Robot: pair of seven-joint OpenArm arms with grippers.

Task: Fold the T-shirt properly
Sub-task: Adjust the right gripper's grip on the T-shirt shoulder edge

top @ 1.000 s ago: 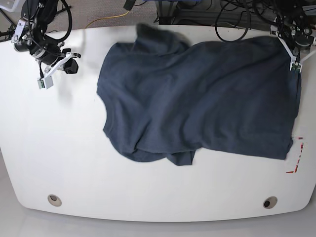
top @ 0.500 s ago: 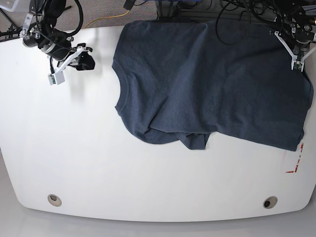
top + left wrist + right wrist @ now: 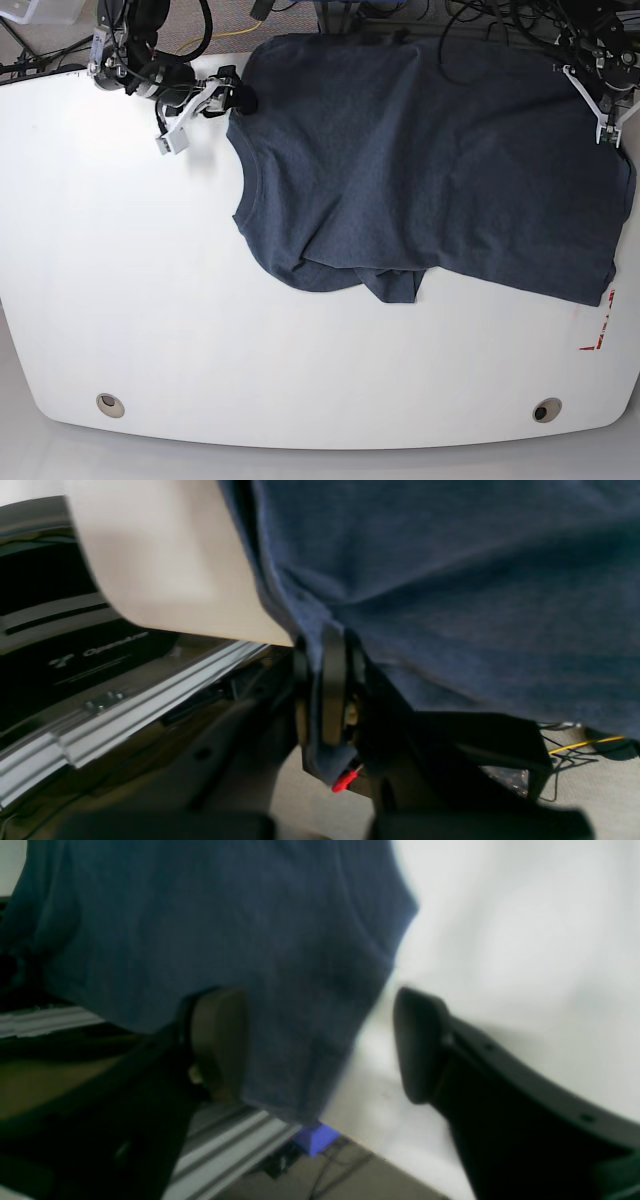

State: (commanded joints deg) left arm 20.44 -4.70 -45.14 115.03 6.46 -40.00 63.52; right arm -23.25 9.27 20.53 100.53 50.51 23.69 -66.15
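Note:
The T-shirt (image 3: 430,170), dark navy, lies spread over the back right of the white table (image 3: 200,300), and its far edge hangs past the table's back. A bunched fold sits at its near edge. My left gripper (image 3: 606,130) is at the shirt's far right corner. In the left wrist view the left gripper (image 3: 327,640) is shut on the T-shirt's (image 3: 450,580) hem. My right gripper (image 3: 205,118) is at the shirt's back left edge. In the right wrist view the right gripper (image 3: 320,1040) stands open, with the T-shirt's (image 3: 225,915) edge between its fingers (image 3: 220,1040).
Red tape marks (image 3: 598,335) lie by the table's right edge. Two round holes (image 3: 110,405) sit near the front edge. Cables and dark equipment crowd the floor behind the table. An aluminium frame rail (image 3: 125,715) runs under the table edge.
The T-shirt was pulled toward the back and right and now lies flatter. My right gripper moved right, from bare table to the shirt's left edge. The left gripper barely moved.

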